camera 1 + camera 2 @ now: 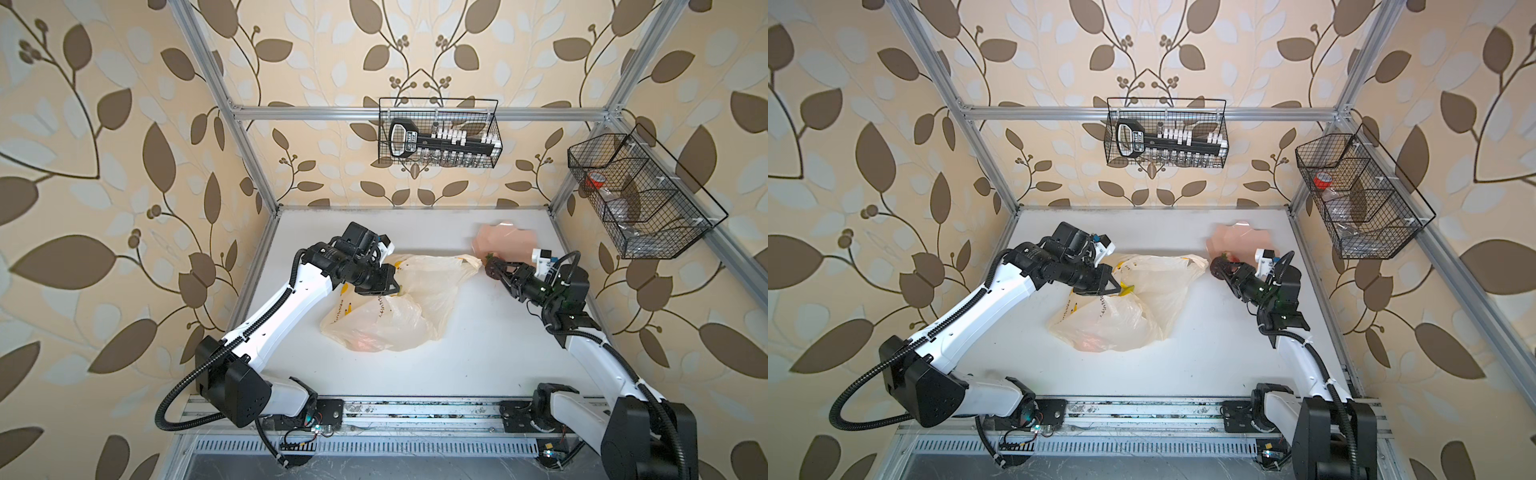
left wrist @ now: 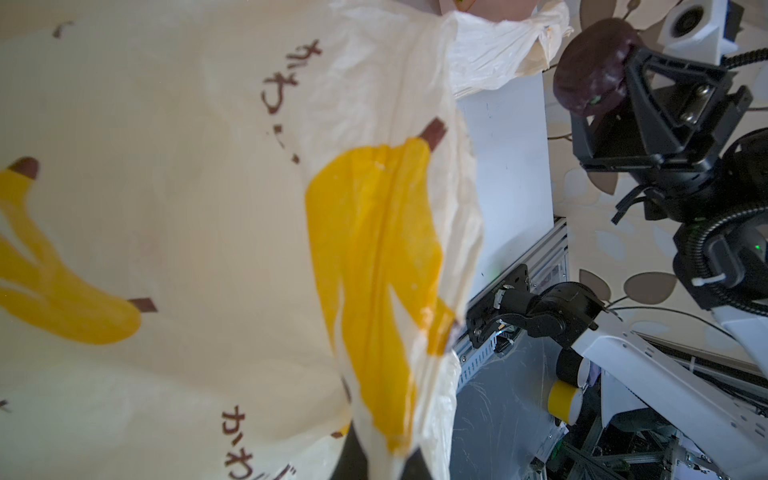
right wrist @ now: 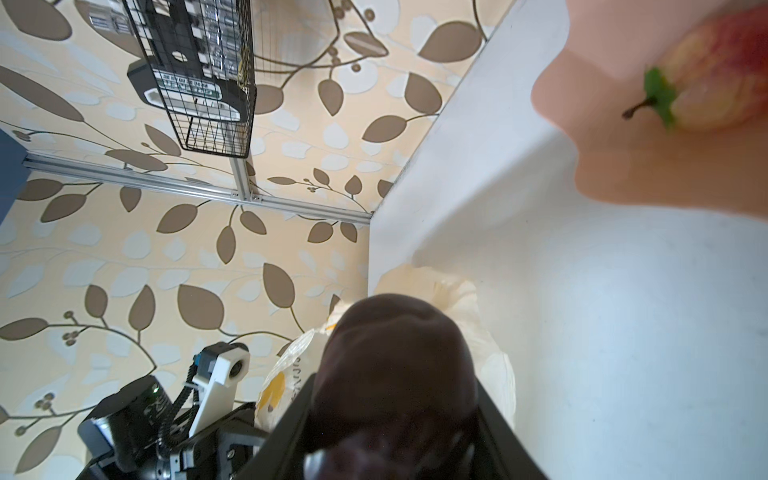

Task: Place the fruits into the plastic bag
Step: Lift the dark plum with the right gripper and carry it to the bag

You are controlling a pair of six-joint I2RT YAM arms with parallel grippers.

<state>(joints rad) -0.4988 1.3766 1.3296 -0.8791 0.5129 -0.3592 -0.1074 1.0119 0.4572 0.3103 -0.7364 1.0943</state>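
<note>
Carrying a dark purple-brown glossy toy fruit, the right gripper clamps it just beside the handle tip of the thin cream banana-printed plastic bag. The left gripper, closed on the bag's rim, holds the mouth up. The next move, as I judge it, is to swing over that opening and release. The pink plate is off to the side of the bag, so nothing blocks the way.

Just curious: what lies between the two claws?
The plastic bag, pinched by the left gripper, reaches almost to the right gripper holding the dark fruit, in both top views.

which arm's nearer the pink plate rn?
Right. The right arm, jaws shut on the dark purple fruit, is beside the pink plate. The left arm, jaws pinching the plastic bag, is on the bag's far side from it.
</note>
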